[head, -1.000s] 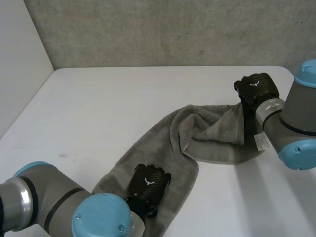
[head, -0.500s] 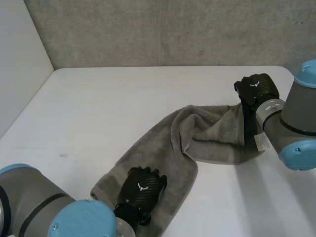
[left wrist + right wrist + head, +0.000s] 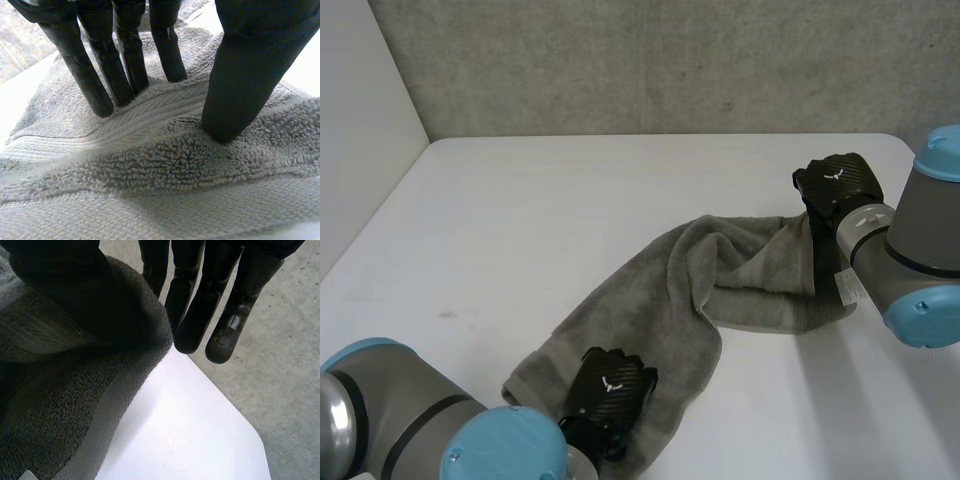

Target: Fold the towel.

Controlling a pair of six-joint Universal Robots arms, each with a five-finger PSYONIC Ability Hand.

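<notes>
Diagonally across the white table (image 3: 550, 200) lies a grey terry towel (image 3: 660, 290), rumpled along its length, with a flat woven band near each end. Left hand (image 3: 610, 385): on the near end, straight fingers (image 3: 90, 80) and thumb spread, tips pressing the pile. Right hand (image 3: 835, 182): far end raised, its edge pinched between thumb and straight fingers (image 3: 192, 315)

I see the towel (image 3: 660, 300) lying slantwise across the worktop (image 3: 570, 200), near left to far right. The left robot hand (image 3: 610, 385) rests on its near end, and the right robot hand (image 3: 838, 185) is at its far end.
</notes>
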